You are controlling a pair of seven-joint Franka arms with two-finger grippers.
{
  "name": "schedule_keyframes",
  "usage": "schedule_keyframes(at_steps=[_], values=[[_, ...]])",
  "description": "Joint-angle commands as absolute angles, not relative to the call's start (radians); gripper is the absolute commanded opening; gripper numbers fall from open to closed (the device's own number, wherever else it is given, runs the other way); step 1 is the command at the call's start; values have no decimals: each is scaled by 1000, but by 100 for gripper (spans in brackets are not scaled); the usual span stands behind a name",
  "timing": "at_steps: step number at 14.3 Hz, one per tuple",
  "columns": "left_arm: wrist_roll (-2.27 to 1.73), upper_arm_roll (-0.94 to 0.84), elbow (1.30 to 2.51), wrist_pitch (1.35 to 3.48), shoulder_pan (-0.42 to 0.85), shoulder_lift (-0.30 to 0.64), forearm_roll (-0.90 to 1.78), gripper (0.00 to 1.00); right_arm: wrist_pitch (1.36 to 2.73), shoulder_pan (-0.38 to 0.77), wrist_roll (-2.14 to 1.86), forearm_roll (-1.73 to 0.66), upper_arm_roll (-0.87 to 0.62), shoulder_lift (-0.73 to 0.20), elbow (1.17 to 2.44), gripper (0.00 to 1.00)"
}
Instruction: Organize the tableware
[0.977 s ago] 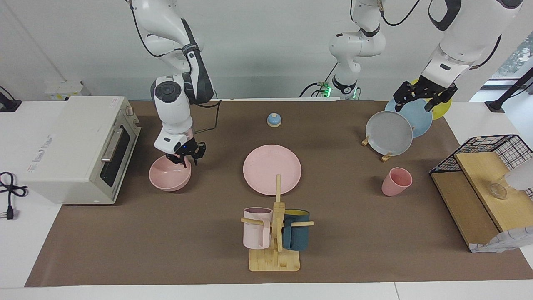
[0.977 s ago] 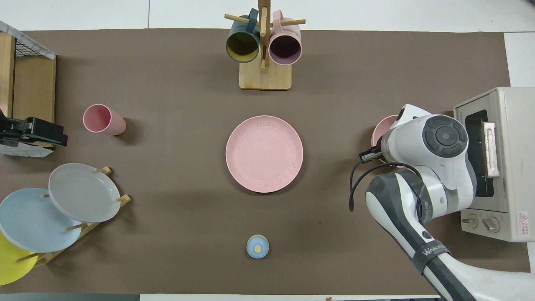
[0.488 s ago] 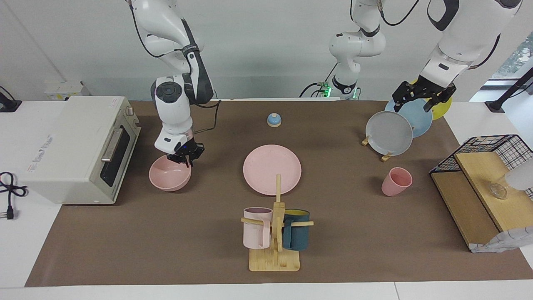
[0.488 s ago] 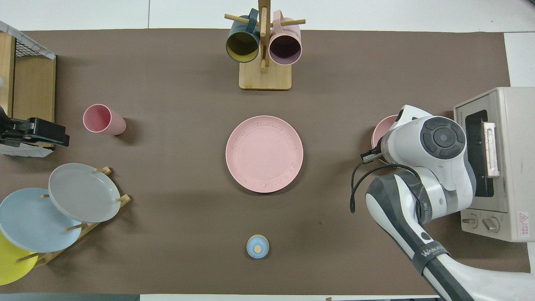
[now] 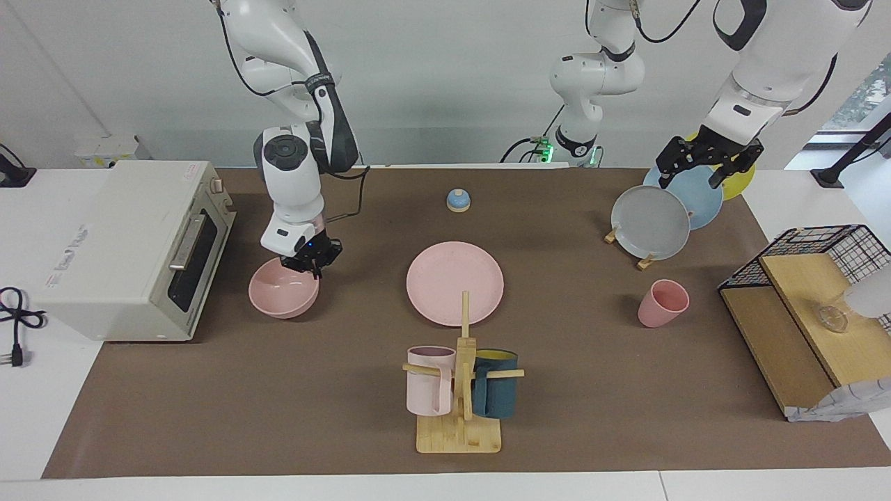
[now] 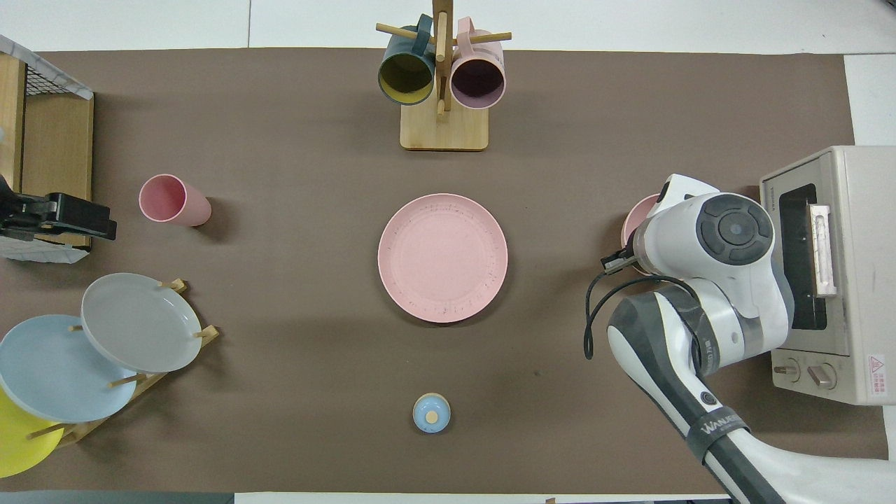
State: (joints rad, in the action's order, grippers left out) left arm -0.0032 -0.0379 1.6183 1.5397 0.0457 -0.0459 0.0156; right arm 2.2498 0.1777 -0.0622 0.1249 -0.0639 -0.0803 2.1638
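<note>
The pink plate [image 5: 454, 282] lies flat at the middle of the table and also shows in the overhead view [image 6: 442, 257]. The pink bowl [image 5: 282, 298] stands upright in front of the toaster oven; in the overhead view only its edge [image 6: 638, 213] shows from under the right arm. My right gripper [image 5: 311, 263] is down at the bowl's rim, on the side toward the plate. The pink cup [image 5: 663, 303] stands upright on the mat toward the left arm's end [image 6: 171, 201]. My left gripper [image 5: 704, 167] is open and empty, high up near the wire shelf.
A toaster oven [image 5: 132, 243] stands at the right arm's end. A wooden mug tree [image 5: 461, 390] with two handled mugs stands farther out than the plate. A rack of grey, blue and yellow plates [image 5: 651, 223], a wire shelf [image 5: 807, 306] and a small blue knob [image 5: 458, 200] are also here.
The right arm's wrist has shifted slightly toward the plate while its gripper stays at the bowl's rim. The bowl, plate and cup have not moved. The left gripper has hardly moved.
</note>
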Motion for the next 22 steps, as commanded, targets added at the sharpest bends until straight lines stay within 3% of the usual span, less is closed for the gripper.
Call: schedule_keyframes(at_steps=[1, 5, 7, 9, 12, 16, 22], values=[[-15, -40, 1654, 1571, 49, -71, 2, 100, 2016, 209, 76, 143, -145, -156, 1894, 0], [-18, -40, 1675, 1664, 38, -2, 8, 100, 1921, 248, 415, 146, -297, -263, 1670, 0], [-21, -40, 1725, 1788, 40, 58, 8, 100, 1773, 407, 613, 230, -302, -438, 1427, 0], [-21, -38, 1714, 1867, 46, 148, 9, 100, 1714, 524, 774, 290, -301, -616, 1191, 0], [-28, -38, 1761, 1954, 49, 196, 8, 100, 1778, 558, 860, 290, -302, -644, 1178, 0], [-57, -40, 1850, 2043, 49, 198, 8, 100, 1856, 557, 862, 304, -302, -627, 1279, 0], [-66, -40, 1861, 2095, 49, 227, 8, 100, 1925, 541, 864, 348, -305, -617, 1358, 0]])
